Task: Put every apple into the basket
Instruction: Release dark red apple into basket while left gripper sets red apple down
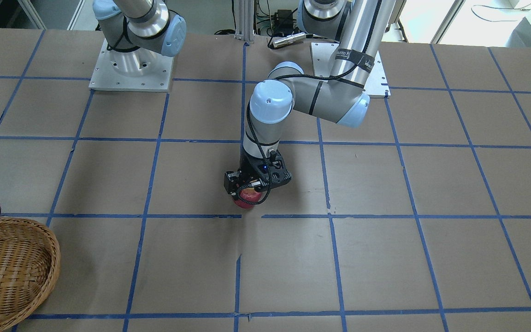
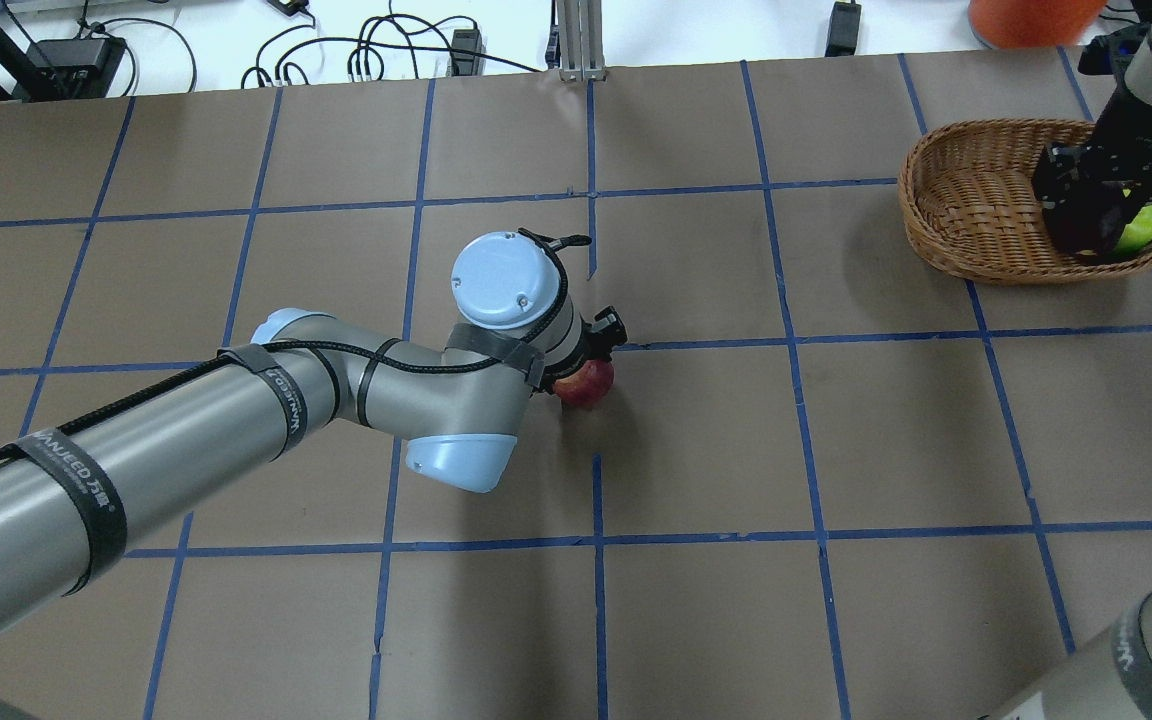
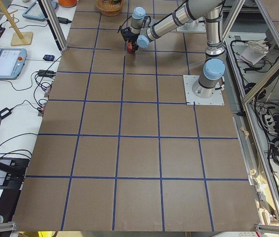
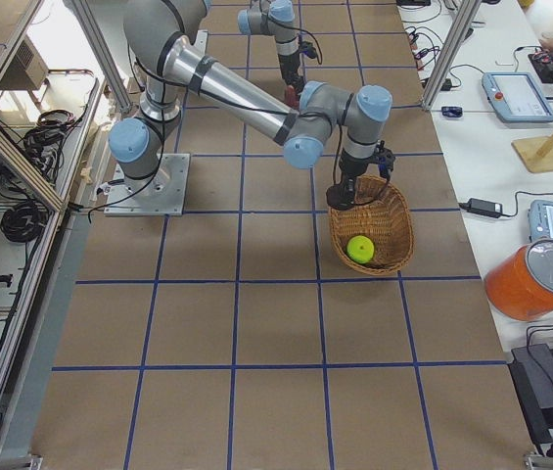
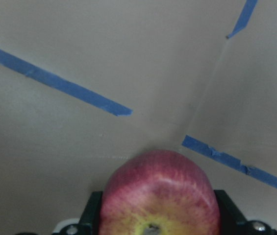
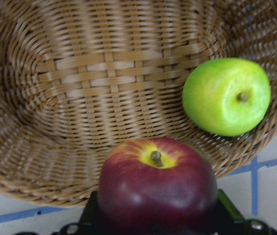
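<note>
Found the left pincer (image 1: 248, 191) near the middle of the front-facing frame, pointing straight down and opening around the red apple (image 1: 246, 199), with a black finger (image 5: 93, 215) at each side of the fruit in the left wrist view. Saw yellowish flecks round the stem at the bottom edge of that view. Placed the red apple just above a blue tape line (image 1: 293, 216) on the brown worktop (image 1: 385, 258), close to a crossing of lines. Could not judge contact between apple and worktop from any view.

Found the right pincer (image 2: 1086, 228) at the upper right of the overhead frame, over the basket (image 2: 956, 160), gripping the maroon apple (image 6: 158, 188) stem up. Saw that apple at the bottom centre of the right wrist view, in front of the near rim of the basket, and again cut by the left edge of the front-facing frame. Noted the green apple (image 6: 226, 96) lying inside the basket against the wall, at the right of the right wrist view, apart from the maroon apple. Saw the basket at the lower left corner of the front-facing frame, well apart from the red apple.
</note>
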Motion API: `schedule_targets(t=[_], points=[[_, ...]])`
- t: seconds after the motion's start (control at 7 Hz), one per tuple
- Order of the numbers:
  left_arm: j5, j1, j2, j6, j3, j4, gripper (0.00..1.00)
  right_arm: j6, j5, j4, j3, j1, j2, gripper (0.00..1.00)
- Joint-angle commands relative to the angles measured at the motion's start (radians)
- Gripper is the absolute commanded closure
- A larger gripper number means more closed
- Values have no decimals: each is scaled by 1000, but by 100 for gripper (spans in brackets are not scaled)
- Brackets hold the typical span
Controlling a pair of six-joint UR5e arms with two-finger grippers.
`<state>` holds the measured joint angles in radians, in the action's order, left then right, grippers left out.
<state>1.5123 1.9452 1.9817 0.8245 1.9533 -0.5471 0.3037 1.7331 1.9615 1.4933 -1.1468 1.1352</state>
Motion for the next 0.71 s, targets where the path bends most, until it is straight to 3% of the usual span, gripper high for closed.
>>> schedule_targets(t=[0.0,0.14,0.29,0.43,0.57], points=[[2,-24,-36,-109,-36,-8,0,23,13,54,-77,18,-78,100],[-3,-96,-62,-176,-66,-104,0,-44,10,56,-88,18,-96,90],[-4,-158,-108,-312,-109,-246,0,-54,2,54,-87,18,-103,44],[3,-198,-174,-393,-147,-427,0,-55,-4,56,-91,18,-103,28],[11,-265,-243,-491,-183,-600,0,-48,-4,56,-91,16,-104,0]])
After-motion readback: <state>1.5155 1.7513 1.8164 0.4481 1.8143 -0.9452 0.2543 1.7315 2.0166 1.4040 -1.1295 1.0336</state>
